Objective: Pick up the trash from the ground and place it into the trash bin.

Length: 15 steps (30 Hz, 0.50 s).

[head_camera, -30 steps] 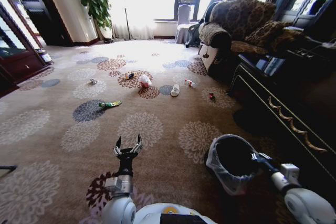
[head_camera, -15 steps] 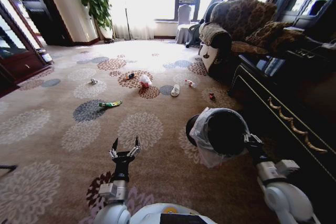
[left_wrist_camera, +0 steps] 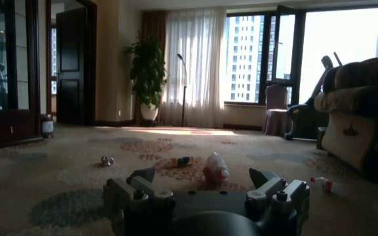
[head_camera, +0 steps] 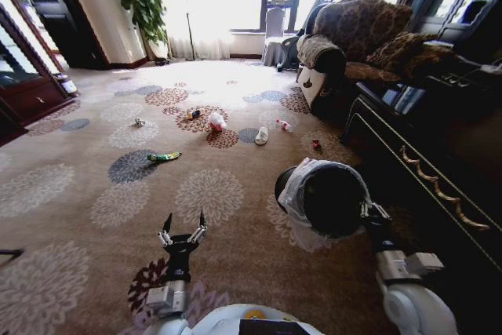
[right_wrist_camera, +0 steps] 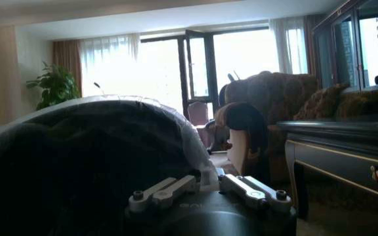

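My right gripper (head_camera: pixel 365 211) has lifted the trash bin (head_camera: pixel 325 198) higher, still clamped on its rim; left gripper (head_camera: pixel 182 227) hangs open, trash (head_camera: pixel 216 121) far ahead.

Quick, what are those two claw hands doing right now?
Left gripper: open, empty, low over the carpet.
Right gripper: shut on the trash bin, held off the floor.
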Tool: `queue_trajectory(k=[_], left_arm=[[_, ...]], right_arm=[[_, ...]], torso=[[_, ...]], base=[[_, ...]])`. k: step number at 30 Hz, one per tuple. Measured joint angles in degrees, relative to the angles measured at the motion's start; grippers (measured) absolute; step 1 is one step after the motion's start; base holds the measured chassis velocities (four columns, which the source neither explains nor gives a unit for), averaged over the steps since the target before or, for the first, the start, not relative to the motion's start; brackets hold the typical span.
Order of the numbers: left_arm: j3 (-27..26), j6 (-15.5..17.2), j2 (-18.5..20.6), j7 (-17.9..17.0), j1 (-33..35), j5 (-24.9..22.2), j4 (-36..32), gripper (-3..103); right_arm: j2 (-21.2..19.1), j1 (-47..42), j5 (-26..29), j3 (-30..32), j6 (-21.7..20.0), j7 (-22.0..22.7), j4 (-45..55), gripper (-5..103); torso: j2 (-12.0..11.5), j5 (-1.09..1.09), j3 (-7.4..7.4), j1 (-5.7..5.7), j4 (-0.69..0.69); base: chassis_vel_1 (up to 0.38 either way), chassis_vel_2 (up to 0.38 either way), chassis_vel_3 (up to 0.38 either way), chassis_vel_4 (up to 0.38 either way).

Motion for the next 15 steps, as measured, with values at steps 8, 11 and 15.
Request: queue_trajectory(k=[8, 11, 15], left_arm=[[-0.31, 0.34, 0.84, 0.51, -0.54, -0.94, 1.27, 100], [-0.06, 0.38, 0.76, 3.19, -0.73, -0.87, 1.51, 100], [-0.11, 0.29, 0.93, 4.77, -1.18, -0.83, 2.00, 100]], right_arm=[[1.03, -1.20, 0.35, 0.39, 2.42, 0.02, 0.24, 0], [1.18, -1.42, 0.10, 0.81, 2.61, 0.02, 0.25, 0], [1.44, -1.64, -0.02, 1.00, 2.64, 0.02, 0.12, 0]], torso=[[0.00, 0.00, 0.02, 0.02, -0.01], [-0.01, 0.02, 0.04, 0.05, 0.01], [-0.01, 0.01, 0.03, 0.04, 0.00]], base=[[-0.212, 0.209, 0.210, -0.211], [-0.166, 0.197, 0.191, -0.173], [-0.067, 0.070, 0.053, -0.051]])
